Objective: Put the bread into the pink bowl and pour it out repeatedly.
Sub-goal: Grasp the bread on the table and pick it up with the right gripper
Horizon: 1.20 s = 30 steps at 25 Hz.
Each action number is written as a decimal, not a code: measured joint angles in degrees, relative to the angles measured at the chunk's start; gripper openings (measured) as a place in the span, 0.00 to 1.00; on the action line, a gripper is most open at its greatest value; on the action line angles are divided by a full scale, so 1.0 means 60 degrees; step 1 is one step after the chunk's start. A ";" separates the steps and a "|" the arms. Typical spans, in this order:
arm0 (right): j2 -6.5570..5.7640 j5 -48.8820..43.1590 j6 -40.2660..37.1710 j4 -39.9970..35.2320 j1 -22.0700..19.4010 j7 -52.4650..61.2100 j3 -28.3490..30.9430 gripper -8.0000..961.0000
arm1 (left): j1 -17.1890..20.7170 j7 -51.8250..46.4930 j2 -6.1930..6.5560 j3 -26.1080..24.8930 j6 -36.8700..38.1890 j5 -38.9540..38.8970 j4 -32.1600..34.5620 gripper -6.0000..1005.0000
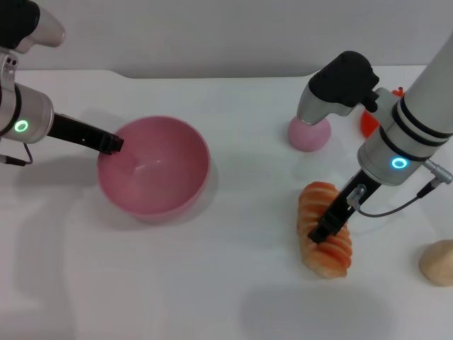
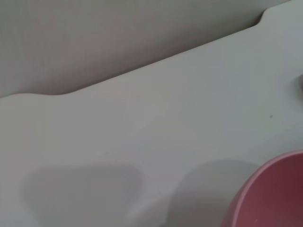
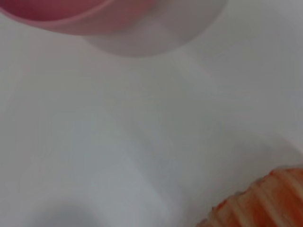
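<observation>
The pink bowl (image 1: 152,166) stands upright on the white table at the left, with nothing inside it. My left gripper (image 1: 112,144) is at the bowl's left rim and touches it. Part of the bowl's rim shows in the left wrist view (image 2: 272,194). The bread (image 1: 324,237) lies on the table at the right, striped orange-and-cream side up. My right gripper (image 1: 322,230) is down over the middle of the loaf. An end of the bread (image 3: 265,203) and the bowl's edge (image 3: 57,14) show in the right wrist view.
A small pink ball (image 1: 308,133) lies behind the bread, under the right arm's elbow. A red object (image 1: 369,122) is partly hidden behind the right arm. A rounded beige lump (image 1: 439,262) sits at the right edge. The table's far edge (image 1: 212,76) runs along the back.
</observation>
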 joint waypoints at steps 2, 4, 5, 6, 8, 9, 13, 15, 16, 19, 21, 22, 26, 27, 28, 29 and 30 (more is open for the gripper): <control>0.0001 0.0000 -0.0001 0.0000 0.0004 -0.0001 -0.0002 0.34 | 0.0003 0.0000 0.0000 -0.0001 -0.0002 0.0000 0.0000 0.05; 0.0001 0.0000 -0.0001 -0.0001 0.0009 -0.0003 -0.0003 0.33 | 0.0004 0.0000 0.0001 -0.0001 -0.0005 0.0000 0.0001 0.05; 0.0000 0.0000 -0.0001 0.0000 0.0010 -0.0002 -0.0003 0.32 | 0.0005 0.0000 0.0000 -0.0001 -0.0007 0.0001 0.0000 0.05; 0.0000 0.0000 -0.0001 -0.0001 0.0011 -0.0003 -0.0003 0.31 | 0.0006 0.0000 0.0000 0.0000 -0.0008 0.0000 0.0000 0.05; 0.0000 0.0000 -0.0001 0.0000 0.0013 -0.0002 -0.0003 0.30 | 0.0008 0.0000 0.0000 -0.0001 -0.0009 0.0000 0.0000 0.05; 0.0000 0.0000 -0.0001 0.0000 0.0014 -0.0002 -0.0003 0.29 | 0.0010 0.0000 0.0000 0.0000 -0.0008 0.0000 0.0000 0.05; 0.0000 0.0000 -0.0001 0.0004 0.0016 -0.0001 -0.0003 0.26 | 0.0025 0.0000 0.0000 0.0000 -0.0002 0.0000 0.0000 0.05; 0.0000 0.0000 -0.0001 0.0004 0.0010 -0.0001 -0.0003 0.24 | 0.0027 0.0000 0.0000 -0.0001 0.0001 0.0000 0.0000 0.05; 0.0000 0.0000 -0.0001 0.0005 0.0003 0.0000 -0.0003 0.23 | 0.0027 0.0000 0.0000 0.0000 0.0002 0.0000 0.0001 0.05; 0.0000 0.0000 -0.0002 0.0004 -0.0006 -0.0001 -0.0003 0.21 | 0.0027 0.0000 0.0000 0.0000 0.0006 0.0001 0.0001 0.05; 0.0000 0.0000 -0.0001 0.0005 -0.0008 -0.0001 -0.0003 0.19 | 0.0027 0.0000 0.0000 0.0000 0.0007 0.0000 0.0000 0.05; 0.0000 0.0000 -0.0002 0.0005 -0.0009 -0.0001 -0.0002 0.19 | 0.0027 0.0000 0.0000 0.0000 0.0007 0.0001 0.0000 0.05; 0.0000 0.0000 0.0000 0.0004 -0.0023 -0.0006 -0.0002 0.16 | 0.0025 0.0000 0.0000 0.0000 0.0016 0.0000 0.0000 0.05; 0.0000 0.0000 0.0001 0.0005 -0.0026 -0.0010 -0.0002 0.15 | 0.0023 0.0000 0.0000 0.0000 0.0018 0.0000 0.0001 0.05; 0.0000 0.0000 0.0001 0.0004 -0.0027 -0.0013 -0.0002 0.14 | 0.0022 0.0000 0.0000 0.0000 0.0019 0.0000 0.0000 0.05; 0.0000 0.0000 0.0003 0.0004 -0.0027 -0.0015 -0.0002 0.13 | 0.0018 0.0000 0.0000 0.0000 0.0020 0.0001 0.0001 0.05; 0.0000 0.0000 0.0003 0.0004 -0.0028 -0.0015 -0.0003 0.13 | 0.0013 0.0000 0.0000 0.0000 0.0022 0.0001 0.0000 0.05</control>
